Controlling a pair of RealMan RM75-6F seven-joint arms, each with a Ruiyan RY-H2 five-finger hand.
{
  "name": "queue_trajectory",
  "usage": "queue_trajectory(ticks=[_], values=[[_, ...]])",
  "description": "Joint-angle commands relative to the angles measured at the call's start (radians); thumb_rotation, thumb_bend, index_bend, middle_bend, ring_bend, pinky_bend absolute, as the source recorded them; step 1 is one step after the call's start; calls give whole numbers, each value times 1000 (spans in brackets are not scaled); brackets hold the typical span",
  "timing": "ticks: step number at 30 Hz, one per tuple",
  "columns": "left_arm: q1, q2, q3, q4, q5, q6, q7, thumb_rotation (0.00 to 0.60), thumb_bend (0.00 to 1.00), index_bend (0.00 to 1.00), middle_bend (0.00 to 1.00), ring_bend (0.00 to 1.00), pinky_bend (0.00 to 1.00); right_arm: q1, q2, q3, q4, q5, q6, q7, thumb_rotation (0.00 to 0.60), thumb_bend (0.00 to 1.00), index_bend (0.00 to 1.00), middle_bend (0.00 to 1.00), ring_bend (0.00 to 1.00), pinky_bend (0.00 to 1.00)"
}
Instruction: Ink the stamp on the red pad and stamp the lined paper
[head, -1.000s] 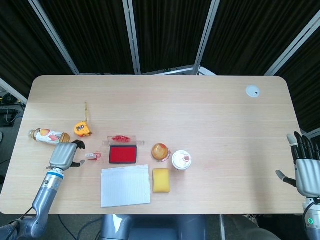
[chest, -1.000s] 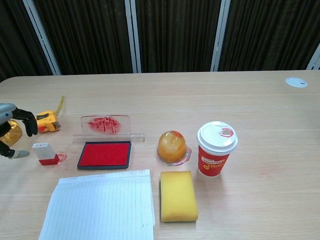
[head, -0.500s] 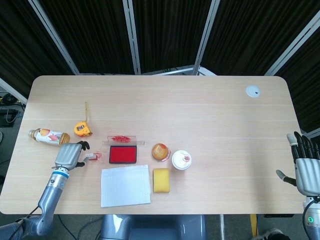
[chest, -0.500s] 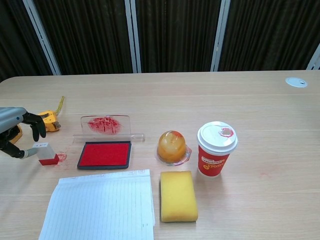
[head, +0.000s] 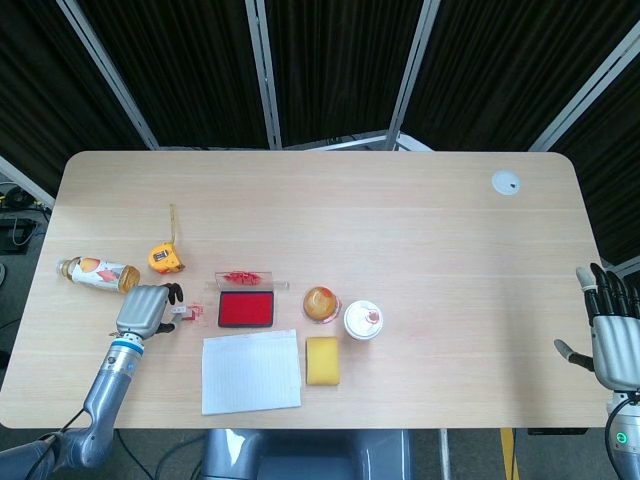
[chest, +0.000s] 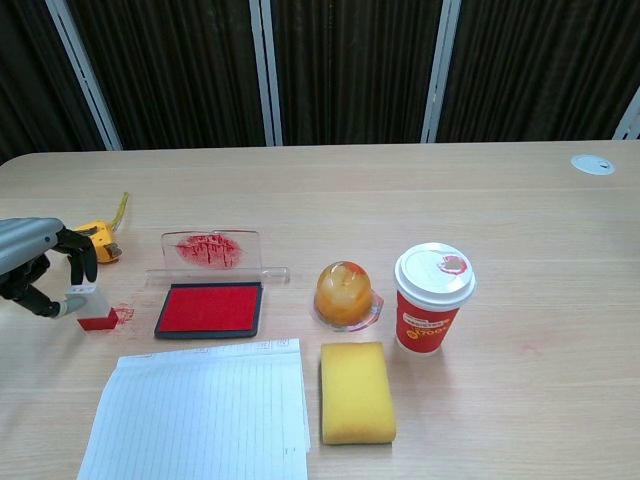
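Reaching in from the table's near-left edge, the left hand (chest: 35, 268) has its dark fingers (chest: 80, 262) curled over the top of the stamp (chest: 93, 310), thumb at its left side; whether it truly grips the stamp I cannot tell. The stamp stands upright on its red base on the table (chest: 520, 200), just at nine o'clock from the red pad (chest: 210, 308), a red smudge beside it. Behind the pad, at twelve o'clock, its clear lid (chest: 212, 250) stands smeared with red. The lined paper (chest: 200, 412) lies at six o'clock from the pad. Far off at the near-right corner, the right hand (head: 610, 335) hangs off the table edge, fingers apart, holding nothing.
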Motion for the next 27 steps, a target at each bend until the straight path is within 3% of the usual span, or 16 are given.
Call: queue_trajectory(ticks=[1,19,27], values=[[-3,-2,1,4,1,-3,-6,600,285,459,472,844,896,1,-1,0,1,2,-2,-2,600,0,0,0,0,0],[-15,-17,16,34,27,-11,-54,600,345,521,524,841,894,5,-5,0,6,13,-11,-7,600,0,0,0,0,0],[-27,35,9,-18,92,12,-115,600,358,532,532,842,894,5,-4,2,6,17,-12,-4,600,0,0,0,0,0]])
